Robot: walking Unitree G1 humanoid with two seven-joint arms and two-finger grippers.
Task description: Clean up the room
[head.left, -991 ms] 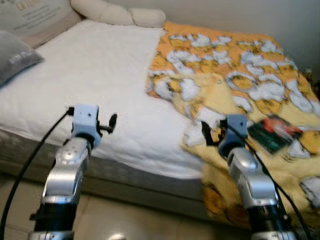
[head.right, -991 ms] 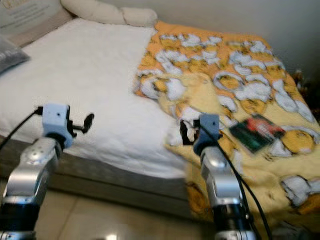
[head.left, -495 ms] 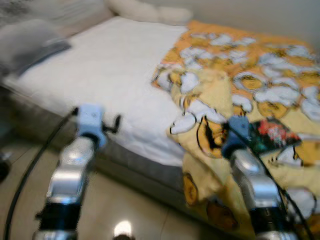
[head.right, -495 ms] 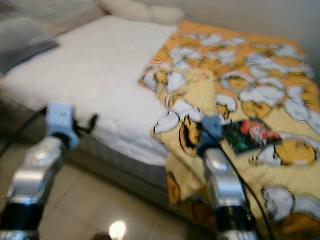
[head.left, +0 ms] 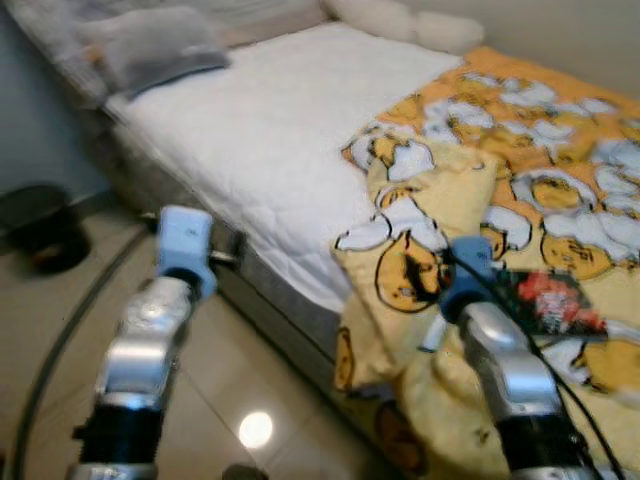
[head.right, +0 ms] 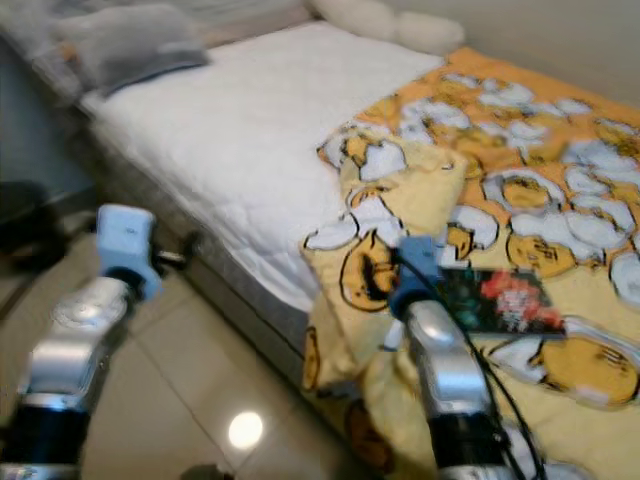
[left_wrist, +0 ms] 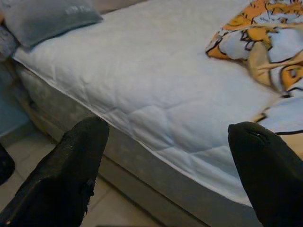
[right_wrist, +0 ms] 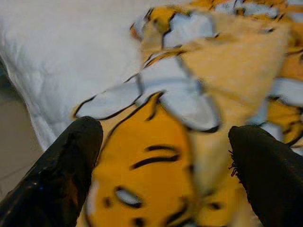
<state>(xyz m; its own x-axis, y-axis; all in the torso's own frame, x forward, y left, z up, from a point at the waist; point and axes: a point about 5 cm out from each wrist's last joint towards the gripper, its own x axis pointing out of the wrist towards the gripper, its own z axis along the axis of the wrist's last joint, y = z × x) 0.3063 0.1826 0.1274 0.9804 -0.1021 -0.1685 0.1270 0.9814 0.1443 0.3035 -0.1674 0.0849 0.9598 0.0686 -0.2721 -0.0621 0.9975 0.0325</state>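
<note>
- Bed (head.left: 270, 130) w/ white quilted mattress is seen across the head views; yellow cartoon-print blanket (head.left: 520, 190) is bunched over the 3 o'clock half, its crumpled edge spilling off the near side toward the tiled floor (head.left: 60, 310).
- A dark book or packet w/ red print (head.left: 545, 300) lies on the blanket at approx 4 o'clock, just beyond the right wrist.
- Grey pillow (head.left: 150, 45) sits at 11 o'clock; cream pillows (head.left: 400, 18) at 12–1 o'clock.
- Right gripper (right_wrist: 163, 156): fingers spread wide, nothing held; it is poised close over the blanket's folded corner (orange face print between the fingers).
- Left gripper (left_wrist: 165, 156): fingers also wide apart, empty; it is held off the mattress edge, above the floor.
- Step in hand, judged: approach to the blanket so it can be straightened. Views are blurred.
- To do it well: the corner fold should be centred between the right fingers before closing; a thick bunch, not one thin layer, should be taken. The book is best removed first, or it may slide off when the fabric is pulled.
</note>
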